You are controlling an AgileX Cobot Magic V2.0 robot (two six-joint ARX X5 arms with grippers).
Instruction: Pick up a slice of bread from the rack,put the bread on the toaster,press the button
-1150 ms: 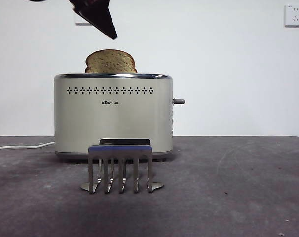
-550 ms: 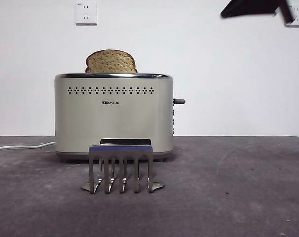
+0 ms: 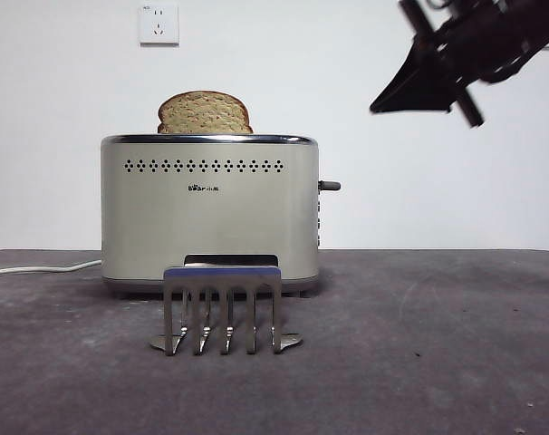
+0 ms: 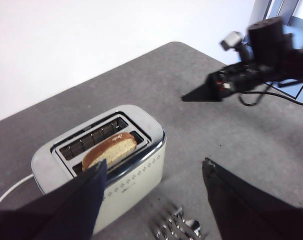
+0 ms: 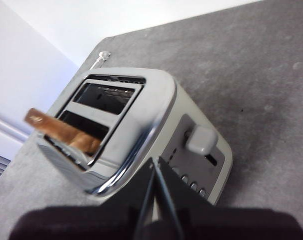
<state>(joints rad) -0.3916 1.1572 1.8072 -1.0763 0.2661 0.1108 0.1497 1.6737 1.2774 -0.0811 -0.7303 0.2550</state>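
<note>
The slice of bread (image 3: 204, 113) stands upright in a slot of the cream toaster (image 3: 207, 217), its rounded top above the chrome rim. The dark button (image 3: 329, 186) sticks out from the toaster's narrow side. In front stands the metal rack (image 3: 222, 308), with nothing in it. My right gripper (image 3: 376, 109) is shut and hangs high beside the toaster, pointing down toward the button (image 5: 200, 140) but apart from it. My left gripper (image 4: 154, 164) is open and empty, high above the toaster (image 4: 136, 170) and the bread (image 4: 110, 150).
A white cable (image 3: 39, 267) runs from the toaster's far side across the grey table (image 3: 438, 344). A wall socket (image 3: 158, 24) sits on the white wall behind. The right arm's body (image 4: 271, 45) reaches in over the table's edge.
The dark arm tip above the bread has left the front view. Another arm has come in at the top right and dropped lower, toward the toaster's button side.
</note>
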